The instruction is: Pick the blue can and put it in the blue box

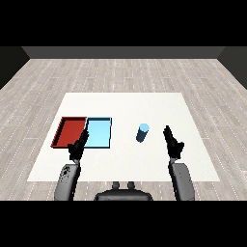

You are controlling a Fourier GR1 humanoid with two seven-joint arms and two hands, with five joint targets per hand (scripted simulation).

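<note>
A blue can point(142, 133) stands upright on the white table point(125, 103), right of centre. The light blue tray point(99, 133) lies to its left, with nothing in it. My right hand point(172, 142) is raised to the right of the can, apart from it, fingers straight and open. My left hand point(78, 146) hovers over the near edge where the two trays meet, fingers relaxed and holding nothing.
A red tray point(70, 131) lies directly left of the light blue tray, touching it. The table's near edge runs just behind both forearms. Wooden floor surrounds the table.
</note>
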